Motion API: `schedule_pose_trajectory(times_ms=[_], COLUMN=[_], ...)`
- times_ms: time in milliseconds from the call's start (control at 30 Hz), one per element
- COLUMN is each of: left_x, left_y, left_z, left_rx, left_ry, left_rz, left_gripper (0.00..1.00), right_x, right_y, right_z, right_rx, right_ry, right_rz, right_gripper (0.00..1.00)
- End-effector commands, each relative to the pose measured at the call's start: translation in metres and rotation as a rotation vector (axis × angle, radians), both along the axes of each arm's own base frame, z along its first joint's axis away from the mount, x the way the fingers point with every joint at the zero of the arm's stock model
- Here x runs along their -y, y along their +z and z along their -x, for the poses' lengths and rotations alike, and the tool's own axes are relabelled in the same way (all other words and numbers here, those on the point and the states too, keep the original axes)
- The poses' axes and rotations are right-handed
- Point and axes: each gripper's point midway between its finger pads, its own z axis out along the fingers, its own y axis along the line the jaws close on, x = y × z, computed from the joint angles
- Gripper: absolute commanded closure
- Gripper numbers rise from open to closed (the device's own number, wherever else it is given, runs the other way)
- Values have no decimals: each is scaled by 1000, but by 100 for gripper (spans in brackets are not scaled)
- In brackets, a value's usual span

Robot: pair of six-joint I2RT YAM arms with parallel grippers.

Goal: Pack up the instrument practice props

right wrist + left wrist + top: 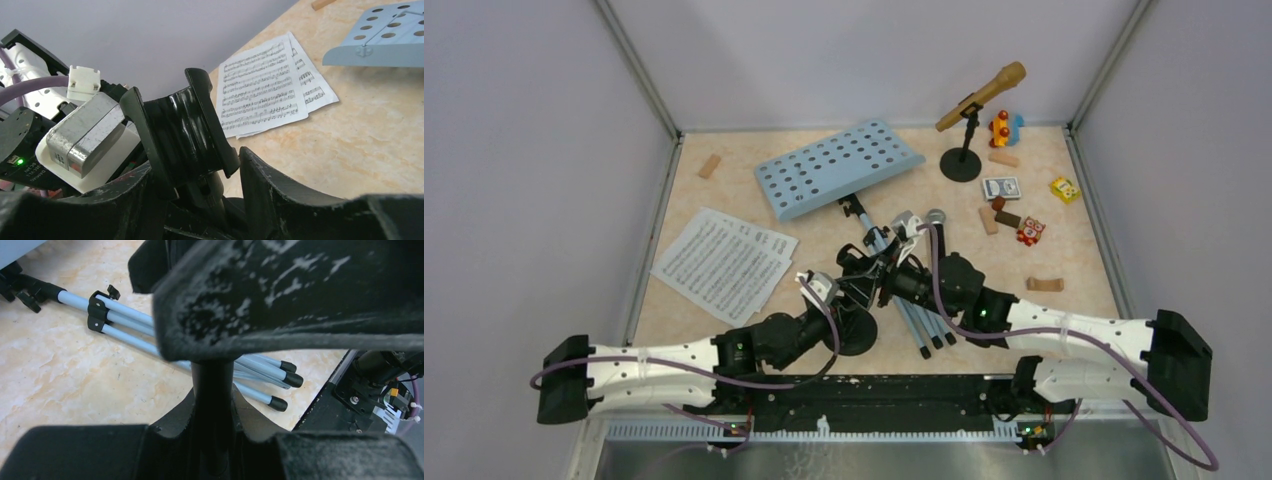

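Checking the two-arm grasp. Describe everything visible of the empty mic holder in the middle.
The empty mic holder is all black: round base, thin stem, glossy U-shaped clip at its end, nothing in it. It is beside the folded tripod legs. The left gripper is closed on the stem, the right gripper is still closing just under the clip.

Mic holder clip is glossy black plastic, ribbed. Right gripper fingers are matt black, rough, scuffed whitish. Tripod legs look like smooth pale-blue metal tubes with black plastic end caps. Music sheets are matt white paper. Music desk is smooth, matt light blue. Table is marbled beige and smooth.
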Motion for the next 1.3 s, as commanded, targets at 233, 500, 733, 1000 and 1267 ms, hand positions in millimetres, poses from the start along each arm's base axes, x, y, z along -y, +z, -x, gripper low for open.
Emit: schedule_pose_trajectory(times_ms=[233, 500, 733, 1000, 1267], left_x=[18, 13, -3, -22, -19], left_y=[75, 66, 54, 40, 34], left_z=[0, -1, 3, 3, 11], left_rx=[45, 7, -60, -158, -224], left_ry=[-19, 2, 19, 80, 52], left_rz=[260, 236, 234, 274, 233], left_gripper=[99, 17, 1, 1, 1], right_x=[-7, 51, 186, 348, 462], right_y=[12, 34, 54, 51, 52], right_z=[-2, -45, -112, -164, -179], right_rx=[16, 69, 72, 55, 130], right_ry=[-22, -366, -918, -1475, -1927], right_rz=[-38, 53, 179, 275, 435], right_gripper=[100, 100, 100, 100, 100])
